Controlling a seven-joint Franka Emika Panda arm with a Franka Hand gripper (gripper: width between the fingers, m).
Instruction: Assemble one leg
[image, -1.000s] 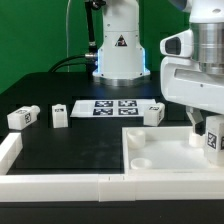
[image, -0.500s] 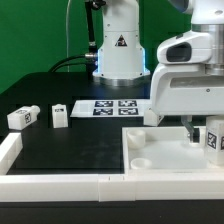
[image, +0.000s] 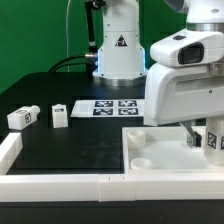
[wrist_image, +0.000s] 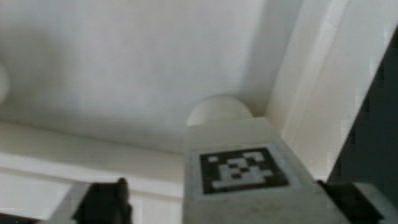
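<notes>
The arm (image: 185, 85) has shifted nearer, pincer (wrist_image: 222, 202) parted astride the leg (wrist_image: 240, 165), above the black table's (image: 70, 150) tray (image: 170, 165).

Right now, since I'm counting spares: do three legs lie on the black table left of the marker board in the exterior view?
No, only two lie there: one leg and a second leg beside it.

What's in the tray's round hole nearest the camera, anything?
Empty: the exterior view shows the hole as a bare white dip, with nothing standing in it.
</notes>
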